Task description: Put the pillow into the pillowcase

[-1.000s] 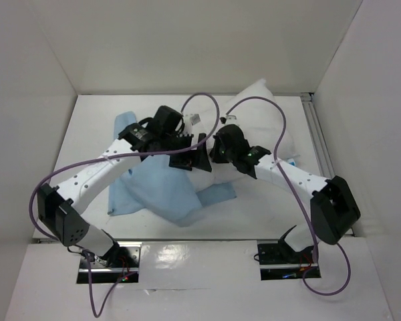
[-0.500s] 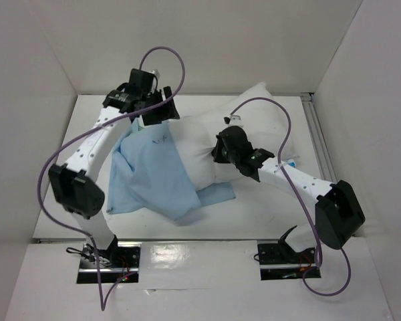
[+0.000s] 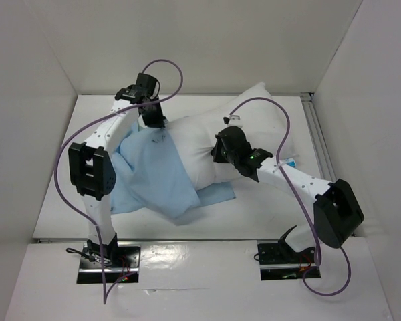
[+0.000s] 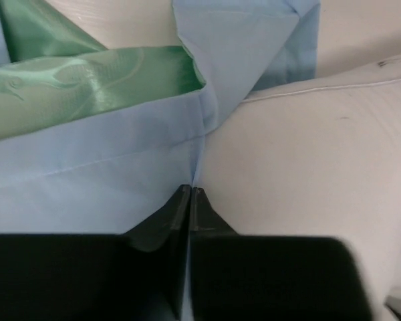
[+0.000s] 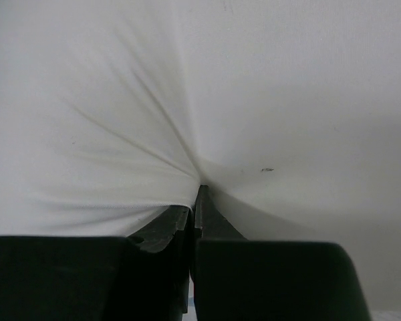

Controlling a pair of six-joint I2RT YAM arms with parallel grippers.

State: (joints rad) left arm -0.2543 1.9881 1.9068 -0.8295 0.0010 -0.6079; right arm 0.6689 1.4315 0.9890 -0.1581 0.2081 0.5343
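The white pillow [image 3: 254,114] lies slantwise across the table, its left part covered by the pale blue pillowcase [image 3: 154,177]. My left gripper [image 3: 155,124] sits at the back edge of the pillowcase, where it meets the pillow. In the left wrist view it [image 4: 190,192] is shut on a fold of the pillowcase [image 4: 87,194], whose shiny green inside [image 4: 87,80] shows above, with the pillow [image 4: 307,154] to the right. My right gripper [image 3: 217,152] rests on the pillow's middle. In the right wrist view it [image 5: 197,199] is shut on a puckered pinch of the pillow's [image 5: 220,87] fabric.
White walls close in the table on the left, back and right. A metal rail [image 3: 317,140] runs along the right edge. Purple cables [image 3: 281,127] loop over both arms. A small blue-and-white label [image 3: 291,162] shows by the right forearm.
My left arm swung from the pillow's middle up to the back edge of the pillowcase, and its jaws went from open to shut on the pillowcase. The right arm barely moved.
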